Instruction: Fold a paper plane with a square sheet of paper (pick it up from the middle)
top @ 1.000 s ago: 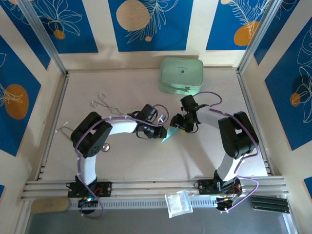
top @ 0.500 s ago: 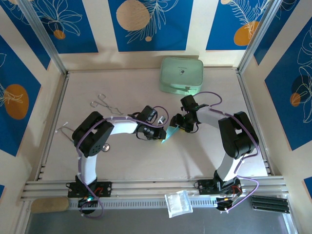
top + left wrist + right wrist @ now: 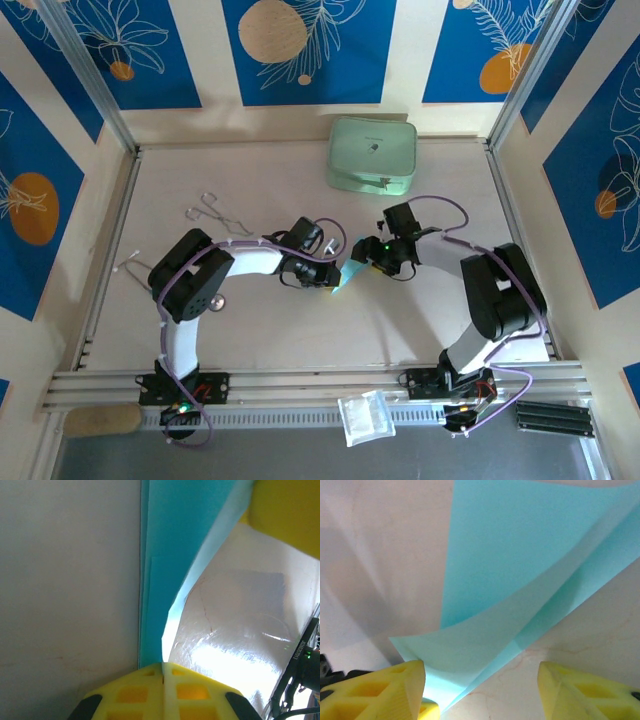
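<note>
Sheet of paper, folded, sits clamped by one edge in my left gripper; my right gripper gapes astride its corner; open table lies all around.

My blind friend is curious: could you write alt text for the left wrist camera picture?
The left gripper has its yellow fingers shut on folded sky-blue paper that runs to the top of the frame over a pale table. Another yellow finger pokes in at top right.
</note>
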Tool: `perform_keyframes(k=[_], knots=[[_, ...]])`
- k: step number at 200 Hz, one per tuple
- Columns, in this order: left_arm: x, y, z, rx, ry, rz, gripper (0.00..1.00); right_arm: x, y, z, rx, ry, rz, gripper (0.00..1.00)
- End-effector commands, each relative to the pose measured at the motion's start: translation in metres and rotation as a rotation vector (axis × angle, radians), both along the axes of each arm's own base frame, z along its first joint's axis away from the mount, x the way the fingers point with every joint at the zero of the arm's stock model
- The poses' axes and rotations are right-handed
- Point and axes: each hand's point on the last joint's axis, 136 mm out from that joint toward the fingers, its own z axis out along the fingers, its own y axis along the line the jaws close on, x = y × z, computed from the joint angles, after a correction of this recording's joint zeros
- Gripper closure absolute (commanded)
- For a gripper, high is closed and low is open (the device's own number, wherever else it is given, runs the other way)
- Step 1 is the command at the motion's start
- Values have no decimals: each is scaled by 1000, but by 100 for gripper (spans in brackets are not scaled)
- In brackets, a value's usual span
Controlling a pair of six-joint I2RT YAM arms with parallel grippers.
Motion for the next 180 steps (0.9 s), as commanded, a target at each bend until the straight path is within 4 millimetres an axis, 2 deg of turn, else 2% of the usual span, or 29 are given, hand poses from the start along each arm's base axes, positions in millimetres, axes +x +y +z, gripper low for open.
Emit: perform_keyframes(k=[1, 39, 65, 96, 133, 180], knots=[[-6, 3, -14, 38, -1, -15, 95, 5, 3, 25, 86, -87, 1, 38], [-7, 4, -17, 52, -3, -18, 95, -3, 0, 40, 167, -155, -14, 39], [-9, 4, -20, 64, 0, -20, 95, -11, 8, 47, 235, -181, 10, 40], [-8, 5, -20, 73, -2, -22, 96, -17, 24, 44, 250, -163, 64, 44], [-7, 5, -18, 75, -1, -21, 95, -12, 44, 39, 264, -138, 91, 51], [-8, 4, -17, 74, 8, -19, 95, -4, 51, 25, 244, -98, 64, 60]])
